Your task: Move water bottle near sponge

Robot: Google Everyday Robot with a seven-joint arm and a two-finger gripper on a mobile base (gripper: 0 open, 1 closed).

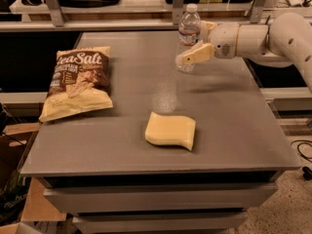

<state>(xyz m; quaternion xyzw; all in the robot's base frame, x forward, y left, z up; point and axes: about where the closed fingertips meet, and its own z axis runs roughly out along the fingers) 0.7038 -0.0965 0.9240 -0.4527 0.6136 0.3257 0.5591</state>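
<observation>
At one o'clock my white gripper [194, 44] straddles the clear ribbed plastic bottle [188, 30], fingers apart; I'd clamp squarely, then carry toward the yellow foam sponge [170, 129].

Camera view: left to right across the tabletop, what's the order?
chip bag → sponge → water bottle, going by their middles. The gripper overlaps the bottle, with its arm reaching in from the right, so it gets no separate place in the order.

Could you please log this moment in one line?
gripper at clear ribbed plastic water bottle | pale yellow foam sponge apart, nearer front
</observation>
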